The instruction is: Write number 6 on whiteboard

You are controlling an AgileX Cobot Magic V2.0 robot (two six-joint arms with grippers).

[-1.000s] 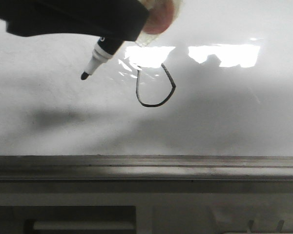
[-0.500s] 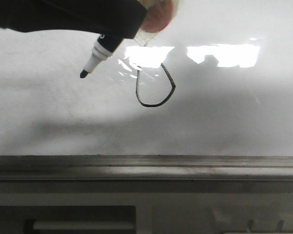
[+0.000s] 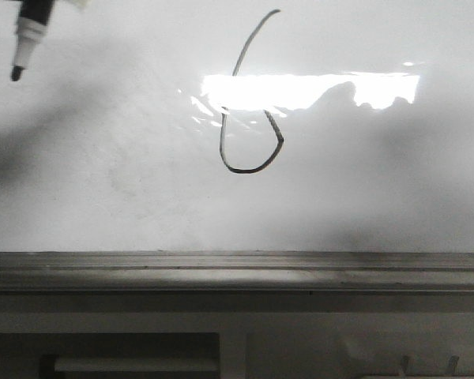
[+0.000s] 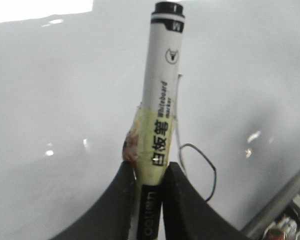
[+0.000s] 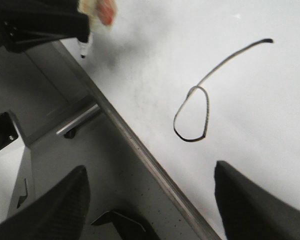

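Bright window glare (image 3: 308, 91) above; pale cabinet (image 3: 237, 347) with handle (image 3: 134, 365) below.

My left end effector (image 4: 149, 180) has two smooth matte black fingers (image 4: 115, 210), broad at the base and tapering to rounded tips. My right end effector (image 5: 150, 200) shows the same black fingers (image 5: 255, 200), wide blunt slabs with a dull sheen. Beside the whiteboard's (image 5: 270, 115) ledge, my left arm (image 5: 35, 22) is a dark, boxy black housing.
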